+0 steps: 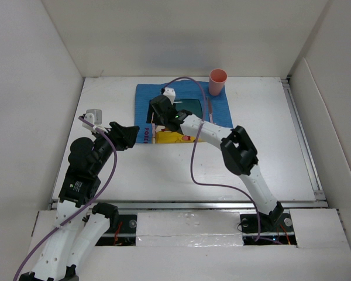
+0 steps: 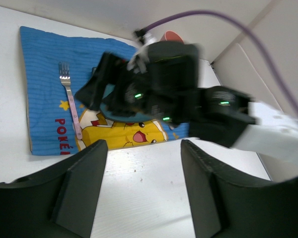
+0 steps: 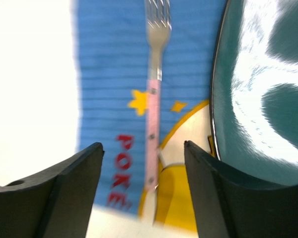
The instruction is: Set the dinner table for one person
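Note:
The white dinner table (image 1: 164,170) carries a blue placemat (image 1: 219,108) with a yellow cartoon print at its far middle. A fork with a pink handle (image 3: 152,99) lies on the mat's left part, also seen in the left wrist view (image 2: 69,94). A teal plate (image 3: 258,89) sits on the mat just right of the fork. A coral cup (image 1: 217,81) stands upright at the mat's far right corner. My right gripper (image 3: 144,168) is open and empty, hovering over the fork's handle. My left gripper (image 2: 144,168) is open and empty over bare table just short of the mat's near left corner.
White walls close in the table on the left, back and right. A metal rail (image 1: 305,143) runs along the right edge and another along the near edge (image 1: 193,204). A purple cable (image 1: 192,158) loops off the right arm. The right arm's black wrist (image 2: 169,74) hangs over the mat.

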